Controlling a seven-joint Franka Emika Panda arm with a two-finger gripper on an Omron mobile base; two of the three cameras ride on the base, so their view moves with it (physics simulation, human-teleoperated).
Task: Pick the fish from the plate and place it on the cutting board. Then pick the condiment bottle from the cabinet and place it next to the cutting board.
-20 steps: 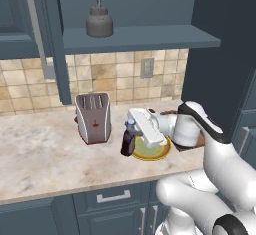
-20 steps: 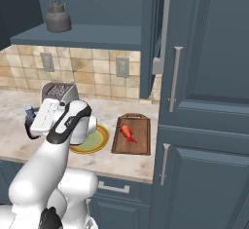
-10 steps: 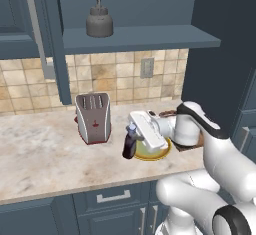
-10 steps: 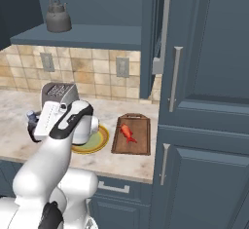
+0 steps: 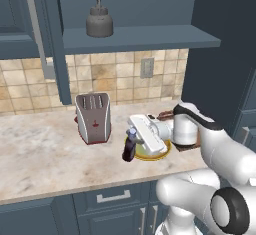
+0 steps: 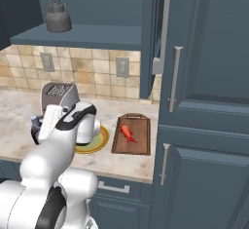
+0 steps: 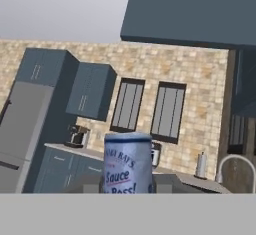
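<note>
One condiment bottle (image 5: 129, 149): small, dark brown body, blue-grey cap, label reading "Sauce" close up in the hand view (image 7: 128, 165). It's clamped in the gripper (image 5: 133, 140), jaws closed on it, held above the counter (image 5: 40, 149) just left of the plate (image 5: 162, 152), right of the toaster (image 5: 93, 117); whether its base touches the counter is hard to tell. One fish (image 6: 128, 131), red-orange, lies on the cutting board (image 6: 132, 135). The plate, yellow rim, sits just left of the board, mostly hidden by the arm. One grey kettle (image 5: 99, 22) stands on the cabinet (image 5: 135, 36) shelf.
</note>
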